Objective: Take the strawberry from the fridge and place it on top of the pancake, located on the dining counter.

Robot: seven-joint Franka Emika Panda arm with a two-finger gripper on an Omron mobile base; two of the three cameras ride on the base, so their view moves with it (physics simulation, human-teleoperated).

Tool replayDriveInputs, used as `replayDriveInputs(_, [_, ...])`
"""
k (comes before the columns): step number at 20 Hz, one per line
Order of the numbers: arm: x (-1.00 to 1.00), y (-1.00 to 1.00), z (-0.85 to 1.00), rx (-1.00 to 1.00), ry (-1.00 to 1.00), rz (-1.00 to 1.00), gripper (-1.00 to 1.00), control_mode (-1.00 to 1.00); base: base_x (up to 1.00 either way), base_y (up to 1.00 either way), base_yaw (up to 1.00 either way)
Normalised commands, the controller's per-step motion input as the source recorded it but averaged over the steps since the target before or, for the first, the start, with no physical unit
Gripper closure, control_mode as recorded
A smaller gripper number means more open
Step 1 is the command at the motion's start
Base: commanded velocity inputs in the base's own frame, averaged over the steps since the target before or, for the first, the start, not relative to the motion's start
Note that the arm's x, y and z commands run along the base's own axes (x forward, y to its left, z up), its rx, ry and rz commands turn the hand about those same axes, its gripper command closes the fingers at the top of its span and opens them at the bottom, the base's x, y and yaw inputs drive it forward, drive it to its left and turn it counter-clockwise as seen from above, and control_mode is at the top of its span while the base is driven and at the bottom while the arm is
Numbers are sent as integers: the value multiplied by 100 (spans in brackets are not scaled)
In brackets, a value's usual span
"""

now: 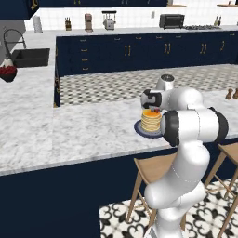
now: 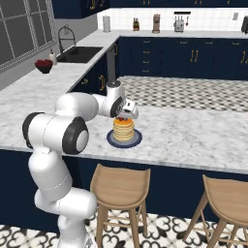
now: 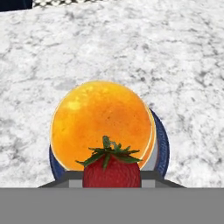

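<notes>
My gripper [image 2: 121,116] is shut on the strawberry [image 3: 112,169], a small red fruit with a green leafy cap, and holds it just above the pancake [image 3: 103,120]. The pancake [image 1: 151,121] is a tan-yellow round stack on a dark blue plate [image 3: 162,146]. The plate [image 2: 112,141] stands on the marble dining counter [image 1: 69,130], near its front edge. In the left base view the gripper [image 1: 152,110] hangs over the stack, partly behind my own arm. The fridge is out of view.
Two wooden stools [image 2: 120,186] [image 2: 227,199] stand below the counter's front edge. A dark bowl of red fruit [image 1: 7,73] and a black sink [image 1: 30,57] are at the far left. Small brown shakers [image 1: 228,94] stand at the counter's right end.
</notes>
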Motion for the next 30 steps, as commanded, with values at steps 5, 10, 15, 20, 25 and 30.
replayDriveInputs(5, [3,0,-14,0,2,0,100,-100,0,0,0])
replayDriveInputs(10, [15,0,-17,0,0,0,100,-100,0,0,0])
replayDriveInputs(15, [10,0,-12,0,0,0,100,-100,0,0,0])
replayDriveInputs(20, [5,0,-3,0,0,0,100,-100,0,0,0])
replayDriveInputs(25, [22,0,4,0,0,0,100,-100,0,0,0])
replayDriveInputs(30, [27,0,7,0,0,0,100,-100,0,0,0])
